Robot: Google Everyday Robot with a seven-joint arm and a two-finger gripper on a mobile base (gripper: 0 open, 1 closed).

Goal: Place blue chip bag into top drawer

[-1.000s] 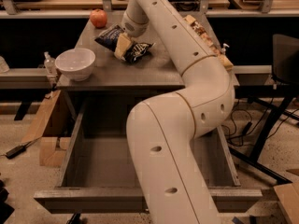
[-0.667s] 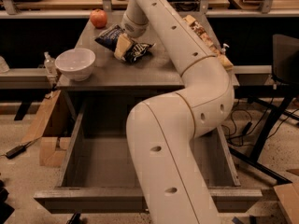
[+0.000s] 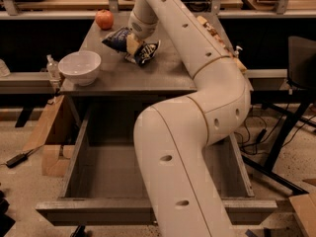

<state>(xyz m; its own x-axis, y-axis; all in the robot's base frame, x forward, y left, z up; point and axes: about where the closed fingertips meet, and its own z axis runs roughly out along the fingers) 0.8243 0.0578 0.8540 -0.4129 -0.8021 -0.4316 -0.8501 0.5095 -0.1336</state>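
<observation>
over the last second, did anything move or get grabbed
The pincer closed on the blue chip bag. The pincer is still down at the blue chip bag on the table, and the bag has changed shape in its grip. The top drawer stays pulled open, and the apple and white bowl sit where they were.

Gripper (image 3: 134,43) at blue chip bag (image 3: 117,39) on table (image 3: 148,78) w/ bowl (image 3: 80,67) left, apple (image 3: 104,19) behind; top drawer (image 3: 98,210) below.
</observation>
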